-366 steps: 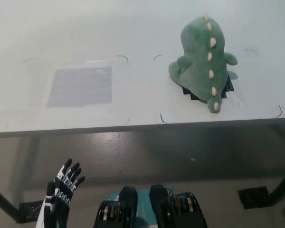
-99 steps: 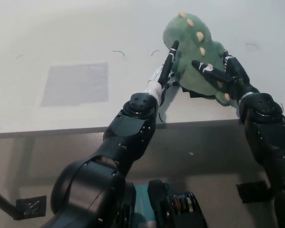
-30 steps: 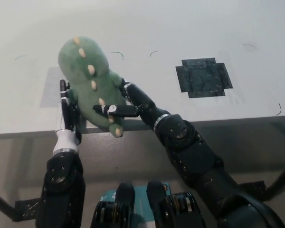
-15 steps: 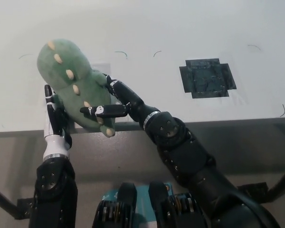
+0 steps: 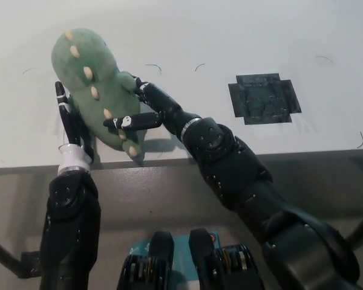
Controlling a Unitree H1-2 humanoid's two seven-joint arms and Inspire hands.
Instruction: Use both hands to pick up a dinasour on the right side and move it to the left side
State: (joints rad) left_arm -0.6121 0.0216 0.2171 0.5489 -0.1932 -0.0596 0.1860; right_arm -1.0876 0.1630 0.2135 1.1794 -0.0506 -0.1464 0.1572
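Plush green dinosaur, cream-spiked, between left hand and right hand

Both arms reach forward and toward the robot's left, meeting around the green dinosaur plush near the front edge of the surface. The left hand stands upright against the plush's left flank, its fingers pointing away from the robot and lying flat along the fabric; a white wrist band shows below it, above the dark forearm that rises almost straight up from the lower left. The right arm comes in diagonally from the bottom right, forearm angled up and leftward. The right hand presses the plush's opposite side, with one of its fingers stretched leftward across the body.
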